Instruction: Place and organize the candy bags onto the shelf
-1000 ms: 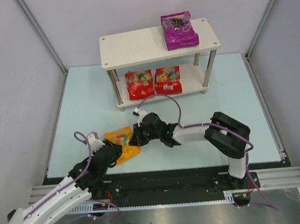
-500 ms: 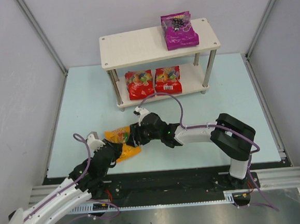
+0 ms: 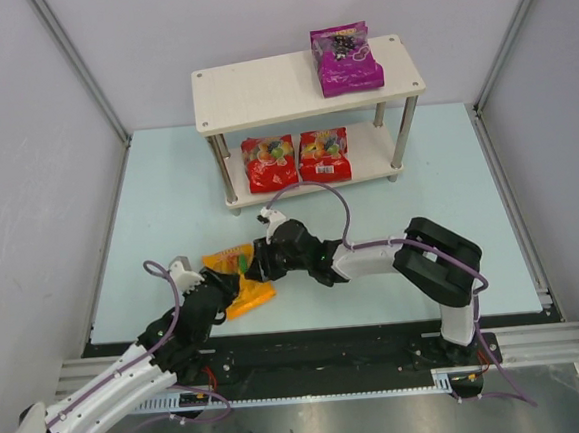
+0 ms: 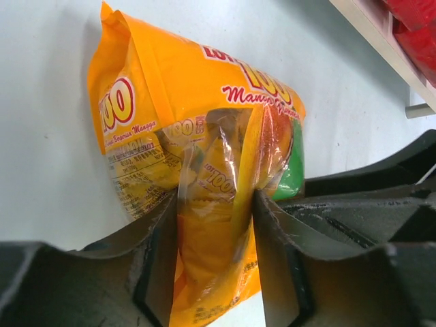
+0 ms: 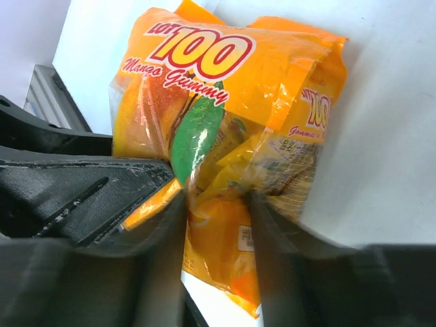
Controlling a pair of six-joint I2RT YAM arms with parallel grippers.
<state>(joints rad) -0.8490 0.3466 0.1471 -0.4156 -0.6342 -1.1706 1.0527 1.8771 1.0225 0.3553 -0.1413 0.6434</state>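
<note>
The big pale wooden two-level shelf [image 3: 309,85] stands far back, with the shiny purple candy bag [image 3: 346,62] on top and two shiny red candy bags [image 3: 268,164] below. Your orange-yellow plastic gummy bag [image 3: 229,257] is down near the arms, well apart from the shelf. The left gripper [image 3: 211,289] and the right gripper [image 3: 263,261] both sit partly open around it. It looks light, soft and slippery, so hold its middle. Its long side seems to run slantwise, its picture side facing the right gripper.

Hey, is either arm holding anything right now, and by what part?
Neither firmly holds the orange-yellow candy bag: the left gripper and right gripper each sit partly open around the crumpled edge nearest it.
</note>
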